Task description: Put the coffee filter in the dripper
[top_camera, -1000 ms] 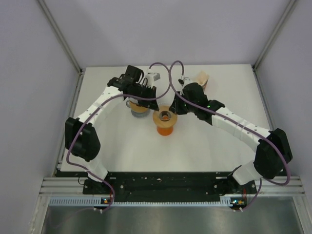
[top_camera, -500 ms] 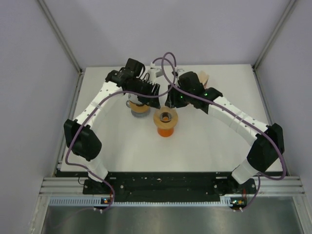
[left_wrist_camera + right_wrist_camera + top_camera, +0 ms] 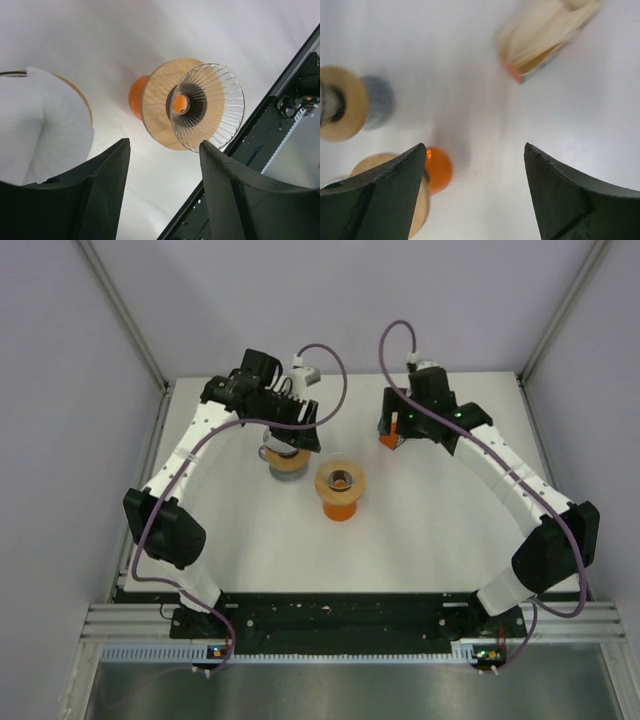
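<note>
Left pincer [image 3: 162,160] spread, nothing between fingers, hanging just over white paper coffee filter [image 3: 45,125]. Filter sits inside wood-collared dripper on grey base [image 3: 285,464].

Right pincer [image 3: 475,150] spread too, empty, above blurred tan filter stack [image 3: 545,35] at back of white counter [image 3: 430,530].

Orange-based dripper with ribbed glass cone [image 3: 165,107] stands empty alongside.

Placement isn't done yet. Next move, likely: lift left arm straight clear without snagging paper.

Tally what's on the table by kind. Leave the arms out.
Drippers: 2 (orange-cup dripper, grey-cup dripper)
Cups: 2 (orange cup, grey cup)
White filter, sitting in the grey-cup dripper: 1
Filter stack: 1
Total: 6
</note>
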### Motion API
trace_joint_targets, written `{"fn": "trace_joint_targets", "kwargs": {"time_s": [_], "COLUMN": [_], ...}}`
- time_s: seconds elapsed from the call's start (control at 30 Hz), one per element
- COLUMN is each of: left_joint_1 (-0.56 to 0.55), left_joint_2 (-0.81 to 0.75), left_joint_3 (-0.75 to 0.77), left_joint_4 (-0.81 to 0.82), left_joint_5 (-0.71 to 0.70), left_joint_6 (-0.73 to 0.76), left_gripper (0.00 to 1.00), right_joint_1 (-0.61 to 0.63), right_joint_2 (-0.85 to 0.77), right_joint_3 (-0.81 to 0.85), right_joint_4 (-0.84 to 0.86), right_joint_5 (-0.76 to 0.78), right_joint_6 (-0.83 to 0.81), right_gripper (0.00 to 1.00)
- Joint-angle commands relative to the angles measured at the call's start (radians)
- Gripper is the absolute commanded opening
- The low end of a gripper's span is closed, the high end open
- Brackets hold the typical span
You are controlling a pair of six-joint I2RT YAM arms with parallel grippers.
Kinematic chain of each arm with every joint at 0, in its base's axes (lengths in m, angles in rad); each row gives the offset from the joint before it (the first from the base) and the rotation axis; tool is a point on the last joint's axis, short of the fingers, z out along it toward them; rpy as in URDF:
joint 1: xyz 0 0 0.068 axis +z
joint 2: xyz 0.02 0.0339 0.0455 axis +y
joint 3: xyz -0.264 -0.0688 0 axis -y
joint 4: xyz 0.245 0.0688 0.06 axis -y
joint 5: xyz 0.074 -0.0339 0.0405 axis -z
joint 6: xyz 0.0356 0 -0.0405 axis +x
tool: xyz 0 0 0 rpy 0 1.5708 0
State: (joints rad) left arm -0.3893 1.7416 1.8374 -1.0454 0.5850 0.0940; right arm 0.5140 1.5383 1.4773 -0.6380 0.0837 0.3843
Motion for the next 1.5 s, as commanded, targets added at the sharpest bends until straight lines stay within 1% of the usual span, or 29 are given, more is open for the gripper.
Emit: {"fn": "trace_joint_targets", "kwargs": {"time_s": [0.0,0.1,0.2,0.3,0.4,0.5,0.63,0.7,0.8,0.9,0.97,1.07,1.2,1.27,1.37,1.47], "left_joint_1": [0.055,0.073,0.079,0.087,0.098,0.107,0.11,0.112,0.113,0.113,0.113,0.115,0.112,0.112,0.109,0.098], "left_joint_2": [-0.059,-0.074,-0.08,-0.082,-0.082,-0.076,-0.065,-0.059,-0.054,-0.05,-0.048,-0.047,-0.04,-0.04,-0.042,-0.043], "left_joint_3": [0.004,-0.016,-0.032,-0.043,-0.044,-0.043,-0.043,-0.043,-0.038,-0.038,-0.035,-0.03,-0.02,-0.017,-0.015,-0.01], "left_joint_4": [0.045,0.061,0.059,0.061,0.065,0.068,0.068,0.07,0.071,0.071,0.068,0.068,0.059,0.055,0.054,0.054], "left_joint_5": [0.021,0.036,0.042,0.039,0.042,0.047,0.059,0.065,0.072,0.075,0.079,0.099,0.122,0.133,0.145,0.157], "left_joint_6": [0.0,-0.017,-0.019,-0.019,-0.02,-0.023,-0.022,-0.025,-0.025,-0.027,-0.025,-0.019,-0.011,-0.01,-0.01,-0.005], "left_gripper": [0.64,0.64,0.64,0.64,0.64,0.64,0.64,0.64,0.64,0.64,0.64,0.64,0.64,0.64,0.64,0.64], "right_joint_1": [-0.144,-0.192,-0.235,-0.256,-0.259,-0.261,-0.262,-0.264,-0.264,-0.262,-0.262,-0.253,-0.217,-0.201,-0.187,-0.174], "right_joint_2": [0.005,0.097,0.195,0.308,0.391,0.453,0.503,0.514,0.513,0.47,0.424,0.304,0.104,0.008,-0.113,-0.234], "right_joint_3": [0.089,0.142,0.227,0.305,0.368,0.399,0.41,0.408,0.393,0.345,0.302,0.186,-0.035,-0.139,-0.262,-0.334], "right_joint_4": [0.017,0.029,0.034,0.041,0.035,0.026,0.024,0.023,0.017,0.023,0.04,0.115,0.256,0.299,0.316,0.322], "right_joint_5": [0.201,0.24,0.238,0.2,0.2,0.206,0.203,0.2,0.195,0.183,0.168,0.139,0.067,0.033,-0.013,-0.053], "right_joint_6": [0.044,0.051,0.073,0.088,0.084,0.082,0.064,0.044,0.007,-0.051,-0.105,-0.231,-0.445,-0.531,-0.607,-0.631], "right_gripper": [0.8,0.81,0.79,0.75,0.71,0.65,0.5,0.4,0.2,0.0,0.0,0.0,0.0,0.0,0.0,0.0]}}
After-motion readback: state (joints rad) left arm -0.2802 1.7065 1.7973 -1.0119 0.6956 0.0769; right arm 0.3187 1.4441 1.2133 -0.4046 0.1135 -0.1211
